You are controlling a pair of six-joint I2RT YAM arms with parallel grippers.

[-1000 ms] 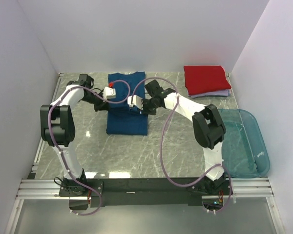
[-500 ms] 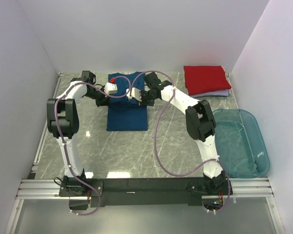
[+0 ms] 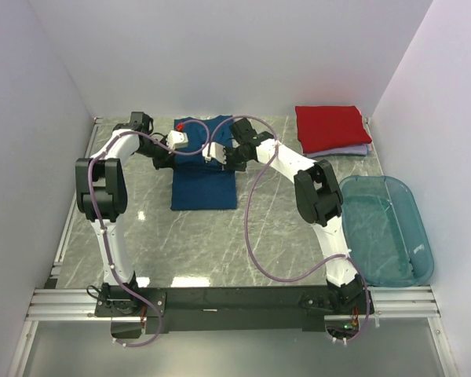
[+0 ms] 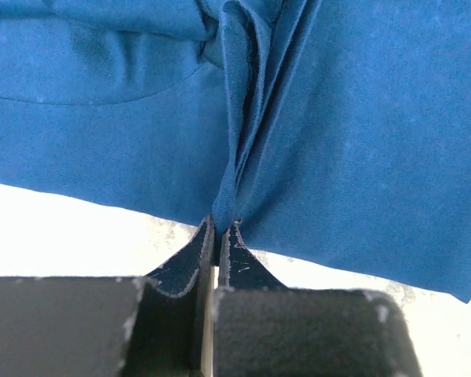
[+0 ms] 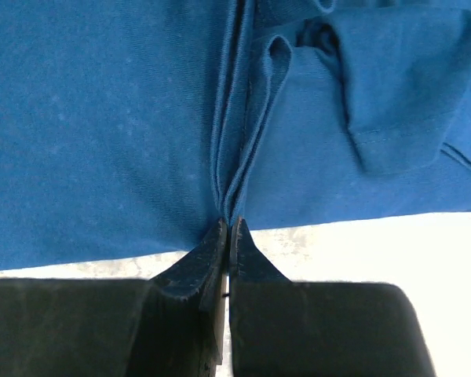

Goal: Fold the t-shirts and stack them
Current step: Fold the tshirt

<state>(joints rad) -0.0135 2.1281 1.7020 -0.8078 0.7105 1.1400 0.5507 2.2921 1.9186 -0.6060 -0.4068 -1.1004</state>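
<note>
The grey marble tabletop (image 3: 204, 236) fills most of the top view. Next biggest is the teal see-through tub (image 3: 424, 263) at the right edge, lower right. All three tees are on the tabletop outside it, and well apart from it.

The blue tee (image 3: 204, 188) lies upper centre, as a tall narrow rectangle with the collar toward the top of the frame. Compared with a second ago its bottom edge has crept up a bit, so the rectangle looks shorter now.

The red tee (image 3: 332, 126) is folded square in the upper right. It sits on top of the lavender tee (image 3: 355, 151), which only peeks out along the lower edge. That stack hasn't budged.

Both arms have swung toward the top of the frame over the last second, and their elbows have pulled in closer to the blue tee. The left gripper (image 3: 175, 142) and right gripper (image 3: 214, 151) were around the middle of the tee before. Now they're still around the middle, close together.

On the left wrist cam the left gripper (image 4: 222, 224) has its jaws clamped together on a bunched ridge of the blue tee (image 4: 361, 141), right at the cloth's edge. It's the same story on the right wrist cam. The right gripper (image 5: 226, 226) has its jaws pinched tight on a pleat of blue tee (image 5: 102, 126), with a sleeve hem showing in the upper right.
</note>
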